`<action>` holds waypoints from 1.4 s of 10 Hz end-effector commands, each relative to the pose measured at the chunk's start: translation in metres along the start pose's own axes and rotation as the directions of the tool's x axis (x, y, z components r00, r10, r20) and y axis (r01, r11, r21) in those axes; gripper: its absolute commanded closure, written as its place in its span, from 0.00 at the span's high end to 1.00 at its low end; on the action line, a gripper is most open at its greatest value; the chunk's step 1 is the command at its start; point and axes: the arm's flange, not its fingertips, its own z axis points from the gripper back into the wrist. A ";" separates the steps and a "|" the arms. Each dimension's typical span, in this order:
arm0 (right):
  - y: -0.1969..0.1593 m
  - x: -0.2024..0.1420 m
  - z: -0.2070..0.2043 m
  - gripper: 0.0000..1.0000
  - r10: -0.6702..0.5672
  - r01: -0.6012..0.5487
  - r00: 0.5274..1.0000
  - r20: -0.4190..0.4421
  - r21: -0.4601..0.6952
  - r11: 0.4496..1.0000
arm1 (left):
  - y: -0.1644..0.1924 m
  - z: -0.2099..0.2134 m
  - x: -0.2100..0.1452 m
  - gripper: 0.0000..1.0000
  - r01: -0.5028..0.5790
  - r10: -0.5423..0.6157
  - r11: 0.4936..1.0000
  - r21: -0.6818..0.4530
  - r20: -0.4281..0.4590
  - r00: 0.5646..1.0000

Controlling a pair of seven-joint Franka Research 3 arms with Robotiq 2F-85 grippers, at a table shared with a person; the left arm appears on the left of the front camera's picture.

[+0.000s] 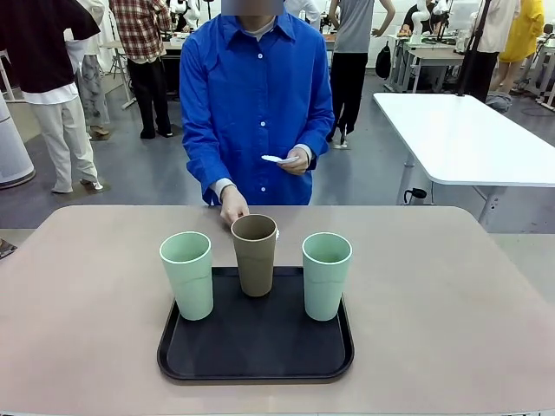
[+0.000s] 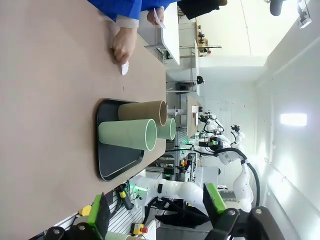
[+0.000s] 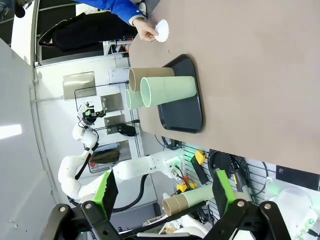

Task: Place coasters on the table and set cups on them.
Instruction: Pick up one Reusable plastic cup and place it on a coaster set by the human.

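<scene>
Black tray (image 1: 256,368) near the robot's side carries three upright cups (image 1: 254,253); just beyond the middle one, a person's hand (image 1: 233,206) presses a coaster (image 3: 161,31) onto the table (image 1: 434,286), while the left gripper (image 2: 156,210) and right gripper (image 3: 165,192) hang well back, both spread wide and empty.

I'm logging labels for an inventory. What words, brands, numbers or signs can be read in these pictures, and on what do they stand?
No text can be read.
The green cups, brown cup and black tray are plain, with no print.
The doily shows only its lace pattern.
The wall panels in the right wrist view are too blurred to read.
</scene>
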 end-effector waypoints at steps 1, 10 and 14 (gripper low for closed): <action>0.000 0.000 0.001 1.00 -0.003 0.002 1.000 0.004 0.007 1.000 | 0.000 0.000 -0.001 1.00 -0.004 0.004 1.000 -0.007 0.003 1.000; 0.000 0.000 0.001 1.00 -0.003 0.002 1.000 0.004 0.007 1.000 | 0.000 0.000 -0.001 1.00 -0.004 0.004 1.000 -0.007 0.003 1.000; 0.000 0.000 0.001 1.00 -0.003 0.002 1.000 0.004 0.007 1.000 | 0.000 0.000 -0.001 1.00 -0.004 0.004 1.000 -0.007 0.003 1.000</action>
